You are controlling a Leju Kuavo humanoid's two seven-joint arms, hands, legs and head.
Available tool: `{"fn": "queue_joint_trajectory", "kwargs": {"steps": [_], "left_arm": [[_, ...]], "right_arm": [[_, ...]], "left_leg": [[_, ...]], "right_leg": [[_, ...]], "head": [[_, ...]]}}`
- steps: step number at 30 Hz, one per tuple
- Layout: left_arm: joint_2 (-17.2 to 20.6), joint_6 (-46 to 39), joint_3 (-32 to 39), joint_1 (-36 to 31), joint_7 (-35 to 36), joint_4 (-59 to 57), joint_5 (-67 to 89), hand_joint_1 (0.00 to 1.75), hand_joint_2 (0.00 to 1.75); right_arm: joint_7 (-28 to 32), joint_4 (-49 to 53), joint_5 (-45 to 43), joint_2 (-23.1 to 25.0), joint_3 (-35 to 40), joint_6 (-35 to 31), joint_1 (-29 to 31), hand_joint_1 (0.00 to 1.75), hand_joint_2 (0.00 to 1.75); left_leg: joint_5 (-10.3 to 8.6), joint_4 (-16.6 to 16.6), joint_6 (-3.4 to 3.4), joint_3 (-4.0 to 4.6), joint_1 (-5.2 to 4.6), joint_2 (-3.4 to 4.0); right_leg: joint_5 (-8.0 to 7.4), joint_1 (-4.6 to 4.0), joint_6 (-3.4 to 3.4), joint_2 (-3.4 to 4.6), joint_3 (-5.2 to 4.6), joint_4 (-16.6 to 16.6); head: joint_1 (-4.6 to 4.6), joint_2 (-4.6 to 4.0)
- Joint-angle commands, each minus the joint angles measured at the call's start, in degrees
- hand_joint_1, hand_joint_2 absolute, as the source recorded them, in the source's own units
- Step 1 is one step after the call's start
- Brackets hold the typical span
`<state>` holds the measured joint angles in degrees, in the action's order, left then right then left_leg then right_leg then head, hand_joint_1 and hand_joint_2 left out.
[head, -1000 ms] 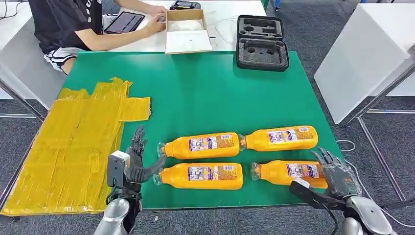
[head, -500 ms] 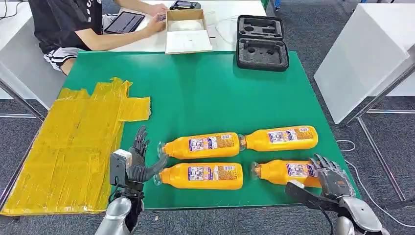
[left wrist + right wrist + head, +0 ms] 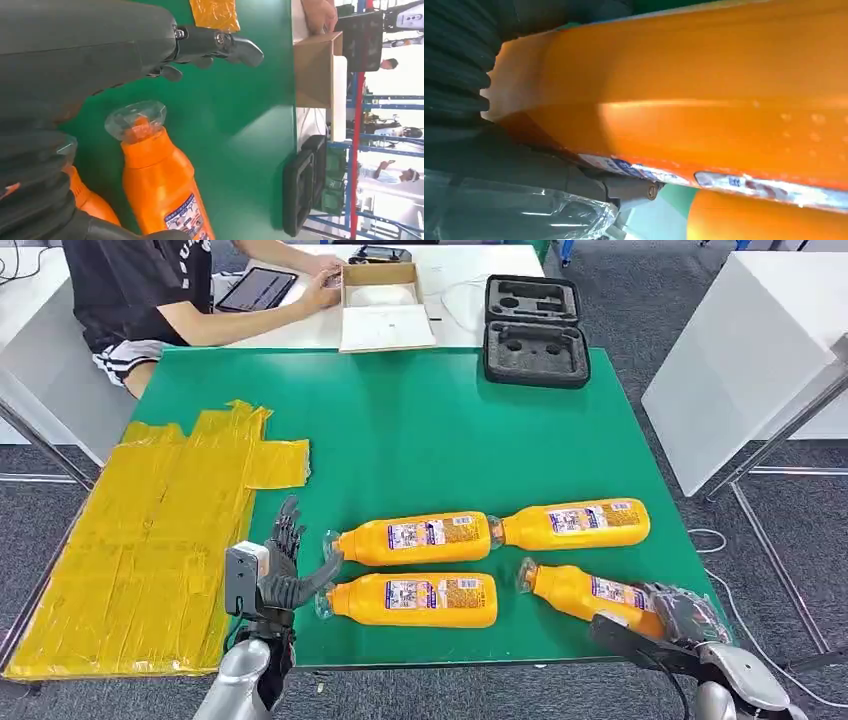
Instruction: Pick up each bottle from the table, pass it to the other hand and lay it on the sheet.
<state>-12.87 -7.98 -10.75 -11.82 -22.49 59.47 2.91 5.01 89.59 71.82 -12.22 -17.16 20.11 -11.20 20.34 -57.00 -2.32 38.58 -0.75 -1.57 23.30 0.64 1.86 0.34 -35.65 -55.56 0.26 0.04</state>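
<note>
left hand [image 3: 283, 570]: dark grey fingers, thick grey thumb, pale boxy module at the wrist
left arm [image 3: 238, 688]: silver shell
right hand [image 3: 685, 615]: dark fingers, black thumb
right arm [image 3: 742, 688]: silver shell, thin black cable beside it
covers: grey, ribbed

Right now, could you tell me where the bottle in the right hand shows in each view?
Head view: tilted bottle near the table's front right, base in the right hand.
Left wrist view: not in it.
Right wrist view: its orange side across the picture.
Shared landmark: green table.
</note>
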Motion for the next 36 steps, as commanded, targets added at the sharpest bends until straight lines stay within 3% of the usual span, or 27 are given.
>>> {"fn": "queue_joint_trajectory", "kwargs": {"steps": [1, 3, 6, 9, 12, 16, 17, 19, 21, 23, 26, 28, 31, 32, 33, 34, 36], "left_arm": [[1.0, -0.1, -0.8, -1.6, 0.0, -3.9, -0.3, 0.0, 1.75], [0.7, -0.2, -1.0, -2.3, -0.3, -5.4, -0.5, 0.0, 1.75], [0.9, -0.8, -0.7, -2.1, -1.0, -5.5, -0.9, 0.0, 1.75], [1.5, -1.0, -0.4, -1.2, -1.4, -4.0, -1.2, 0.0, 1.75], [1.2, -1.1, -0.1, -1.3, -1.8, -4.2, -0.8, 0.0, 1.75], [0.9, -1.2, -0.1, -1.7, -1.9, -4.8, -0.6, 0.0, 1.75], [0.9, -1.2, -0.1, -1.7, -1.9, -4.9, -0.6, 0.0, 1.75], [0.6, -1.6, 0.0, -1.9, -2.0, -5.5, -0.2, 0.0, 1.75], [0.2, -2.1, 0.1, -1.7, -1.8, -5.8, 0.3, 0.0, 1.75], [-0.3, -2.1, 0.2, -1.5, -1.5, -5.6, 0.9, 0.0, 1.75], [-0.4, -2.1, 0.1, -1.4, -1.4, -5.3, 1.1, 0.0, 1.75], [-0.6, -1.6, -0.2, -1.8, -0.9, -5.2, 1.7, 0.0, 1.75], [-0.3, -0.7, -3.1, -3.6, -0.7, -3.7, 4.3, 0.0, 1.75], [-0.1, 0.0, -4.2, -3.9, -0.6, -2.3, 4.7, 0.0, 1.75], [0.3, 1.1, -6.0, -4.7, -0.7, -1.1, 5.6, 0.0, 1.75], [0.8, 2.6, -8.4, -6.0, 0.0, 0.6, 5.9, 0.0, 1.75], [0.8, 2.5, -9.0, -6.5, 1.6, 1.5, 5.5, 0.0, 1.75]], "right_arm": [[-0.3, -5.3, -0.2, 0.3, 2.2, 1.8, -1.7, 1.59, 1.75], [-0.3, -5.6, -0.2, 0.5, 2.4, 1.0, -1.7, 1.71, 1.75], [2.0, -5.0, -0.5, 1.0, 3.2, -3.9, -0.7, 1.75, 1.75], [10.8, -2.3, -9.6, 4.4, 2.9, -12.1, 3.2, 1.75, 1.75], [15.6, 2.8, -18.2, 7.7, 3.4, -15.1, 4.3, 1.75, 1.75], [15.1, 4.2, -18.3, 7.7, 4.1, -15.1, 3.4, 1.75, 1.75], [15.1, 4.1, -18.4, 7.6, 4.0, -15.2, 3.3, 1.75, 1.75], [16.3, 5.9, -22.6, 10.7, 2.8, -18.0, 4.0, 1.75, 1.75], [13.0, 7.2, -30.0, 13.8, 0.8, -20.7, 5.0, 1.75, 1.75], [10.6, 7.6, -30.9, 13.8, 0.5, -24.6, 4.5, 1.75, 1.75], [10.4, 7.9, -31.6, 14.0, -0.3, -25.9, 4.0, 1.75, 1.75], [11.7, 8.2, -36.0, 16.0, -1.2, -30.2, 3.7, 1.75, 1.75], [15.3, 6.3, -42.4, 19.3, 3.9, -29.3, 3.9, 1.75, 1.75], [16.0, 4.5, -42.5, 19.8, 6.8, -30.2, 4.4, 1.75, 1.75], [16.9, 2.3, -44.3, 20.5, 9.7, -29.4, 5.2, 1.75, 1.75], [17.2, -1.7, -45.0, 20.4, 13.9, -30.5, 7.1, 1.75, 1.75], [17.1, -4.0, -45.2, 20.3, 16.0, -33.1, 8.2, 1.75, 1.75]], "left_leg": [[0.11, 0.0, 0.09, -0.3, 0.08, -0.02], [0.4, 0.0, 0.29, -0.8, 0.11, 0.04], [0.25, 0.0, 0.15, -0.67, 0.11, -0.03], [0.33, 0.0, 0.18, -0.75, 0.09, 0.27], [0.43, 0.0, 0.26, -0.63, 0.02, 0.59], [0.22, 0.0, 0.1, -0.49, -0.01, 0.22], [0.46, -0.1, 0.28, -0.83, 0.04, 0.31], [0.33, 0.0, 0.15, -0.72, 0.03, 0.22], [0.35, 0.0, 0.13, -0.68, 0.01, 0.33], [0.37, 0.0, 0.14, -0.65, -0.02, 0.36], [0.3, 0.0, 0.12, -0.52, -0.03, 0.13], [0.27, 0.0, 0.1, -0.45, -0.03, 0.06], [0.51, -0.1, 0.26, -0.76, -0.01, 0.23], [0.31, 0.0, 0.15, -0.44, -0.04, 0.09], [0.55, -0.1, 0.31, -0.79, 0.01, 0.19], [0.3, 0.0, 0.15, -0.39, 0.03, 0.19], [0.39, -0.1, 0.22, -0.49, 0.06, 0.42]], "right_leg": [[0.09, -0.09, -0.05, -0.11, 0.37, 0.1], [0.39, -0.14, -0.13, -0.2, 0.92, 0.1], [0.24, -0.13, -0.06, -0.18, 0.77, 0.1], [0.19, -0.12, -0.08, 0.12, 0.78, 0.1], [0.11, -0.08, -0.09, 0.43, 0.6, 0.0], [0.12, -0.05, -0.06, 0.03, 0.52, 0.0], [0.34, -0.11, -0.16, 0.01, 0.88, 0.0], [0.28, -0.09, -0.07, 0.03, 0.79, 0.0], [0.27, -0.06, -0.06, 0.14, 0.73, 0.0], [0.27, -0.04, -0.05, 0.18, 0.7, 0.0], [0.25, -0.01, -0.03, -0.01, 0.58, 0.0], [0.26, 0.01, -0.01, -0.03, 0.53, 0.0], [0.43, -0.03, -0.08, 0.05, 0.83, 0.0], [0.25, 0.02, -0.03, 0.0, 0.49, 0.0], [0.48, -0.05, -0.12, -0.01, 0.87, -0.1], [0.19, -0.05, -0.05, 0.11, 0.44, 0.0], [0.2, -0.09, -0.08, 0.29, 0.52, 0.0]], "head": [[0.0, 0.0], [0.0, 0.0], [0.02, 0.0], [0.02, 0.0], [0.02, 0.0], [0.0, 0.0], [0.0, 0.0], [-0.02, 0.0], [0.02, 0.0], [0.02, 0.0], [0.0, 0.0], [0.02, 0.0], [0.0, 0.0], [0.0, 0.0], [0.02, 0.0], [0.02, 0.0], [0.0, 0.0]]}}
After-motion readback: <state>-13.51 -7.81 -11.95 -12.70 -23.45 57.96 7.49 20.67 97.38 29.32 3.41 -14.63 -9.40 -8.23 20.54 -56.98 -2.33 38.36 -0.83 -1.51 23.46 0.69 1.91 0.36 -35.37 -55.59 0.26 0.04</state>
